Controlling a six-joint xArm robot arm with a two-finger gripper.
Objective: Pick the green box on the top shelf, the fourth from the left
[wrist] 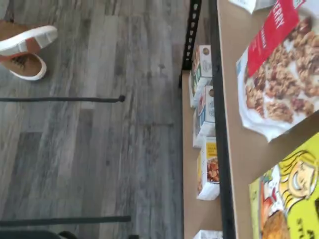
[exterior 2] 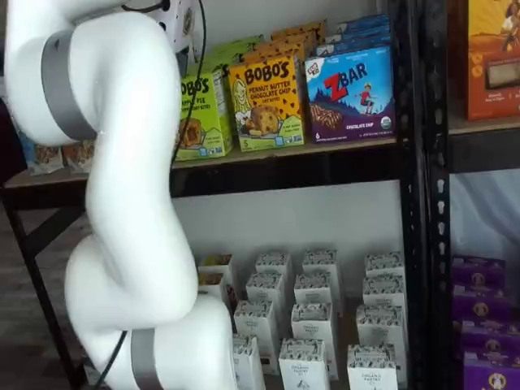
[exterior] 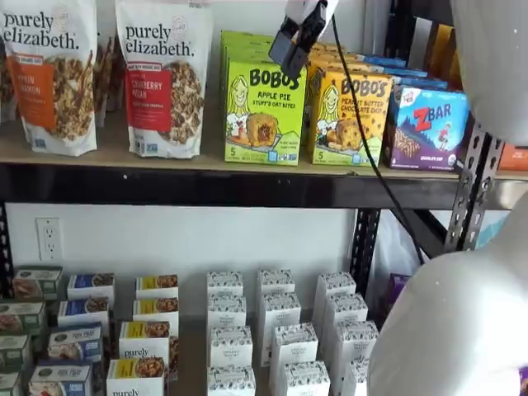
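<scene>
The green box [exterior: 264,111] stands upright on the top shelf [exterior: 206,186], between a cranberry granola bag [exterior: 165,78] and a yellow-orange Bobo's box [exterior: 351,115]. It also shows in a shelf view [exterior 2: 203,114], partly behind my white arm [exterior 2: 122,203]. My gripper [exterior: 287,56] hangs from above in front of the green box's upper right corner. Its black fingers stand open with nothing between them. The wrist view looks down on the green box [wrist: 289,199], with its blonde girl, and on the shelf board [wrist: 244,149].
A blue-purple ZBar box [exterior: 425,128] stands right of the Bobo's boxes. More granola bags [exterior: 49,74] fill the shelf's left end. Several small cartons [exterior: 272,330] sit on the lower shelf. A black cable [exterior: 363,140] trails from the gripper. A person's shoes [wrist: 25,50] are on the floor.
</scene>
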